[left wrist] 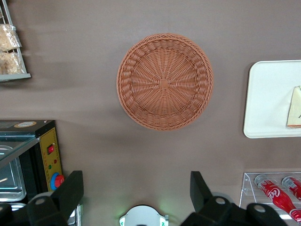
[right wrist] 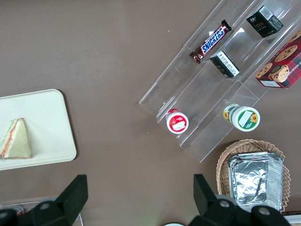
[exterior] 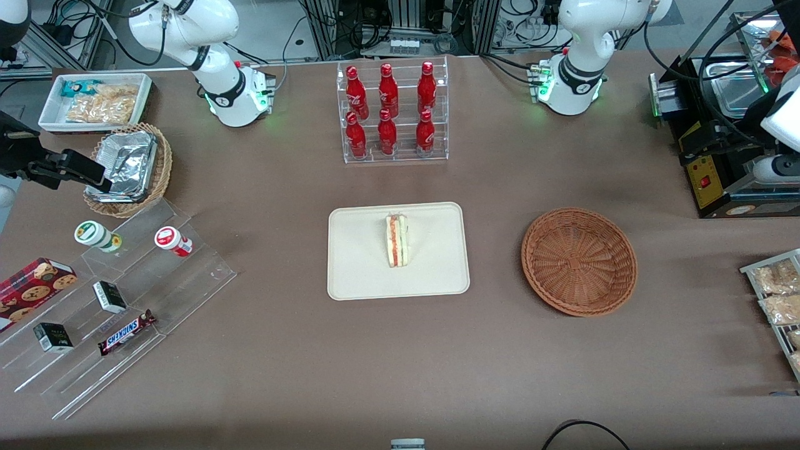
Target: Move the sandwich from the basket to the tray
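Note:
The sandwich (exterior: 398, 240), a pale wedge with a red and green filling stripe, lies on the cream tray (exterior: 362, 262) at the middle of the table. Its edge also shows in the left wrist view, where the sandwich (left wrist: 295, 113) rests on the tray (left wrist: 268, 99). The reddish-brown wicker basket (exterior: 579, 260) sits beside the tray toward the working arm's end and holds nothing. My gripper (left wrist: 135, 190) hangs open high above the table, apart from the basket (left wrist: 164, 81), with bare tabletop and a white arm base showing between its fingers.
A clear rack of red bottles (exterior: 392, 112) stands farther from the front camera than the tray. A black appliance (exterior: 719, 162) and a snack rack (exterior: 775, 300) sit at the working arm's end. A clear stepped stand (exterior: 112, 294), foil-filled tan basket (exterior: 128, 169) and white bin (exterior: 94, 100) sit at the parked arm's end.

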Robot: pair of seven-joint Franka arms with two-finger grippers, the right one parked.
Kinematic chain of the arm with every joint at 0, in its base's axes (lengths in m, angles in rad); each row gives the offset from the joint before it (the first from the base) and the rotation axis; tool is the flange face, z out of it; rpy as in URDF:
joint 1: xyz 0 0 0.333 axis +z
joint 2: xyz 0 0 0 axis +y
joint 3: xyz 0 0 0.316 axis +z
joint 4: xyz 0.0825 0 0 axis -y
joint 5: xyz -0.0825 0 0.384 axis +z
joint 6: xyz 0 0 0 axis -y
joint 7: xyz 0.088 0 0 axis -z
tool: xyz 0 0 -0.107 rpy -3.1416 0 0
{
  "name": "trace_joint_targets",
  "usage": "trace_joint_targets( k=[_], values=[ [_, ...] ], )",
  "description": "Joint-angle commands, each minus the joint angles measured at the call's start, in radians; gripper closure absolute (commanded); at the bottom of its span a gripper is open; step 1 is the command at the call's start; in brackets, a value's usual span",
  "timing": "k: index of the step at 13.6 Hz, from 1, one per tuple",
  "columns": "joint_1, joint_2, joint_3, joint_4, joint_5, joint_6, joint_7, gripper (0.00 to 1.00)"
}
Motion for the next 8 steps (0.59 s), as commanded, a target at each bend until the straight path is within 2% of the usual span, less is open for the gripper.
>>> trace_joint_targets(
  k=[1,4,8],
  values=[
    [-0.014,0.014,0.011,0.030,0.020,-0.004,-0.004,0.00],
    [-0.013,0.014,0.011,0.029,0.054,-0.003,-0.007,0.00],
    [-0.008,0.013,0.011,0.024,0.054,0.028,-0.006,0.00]
  ],
)
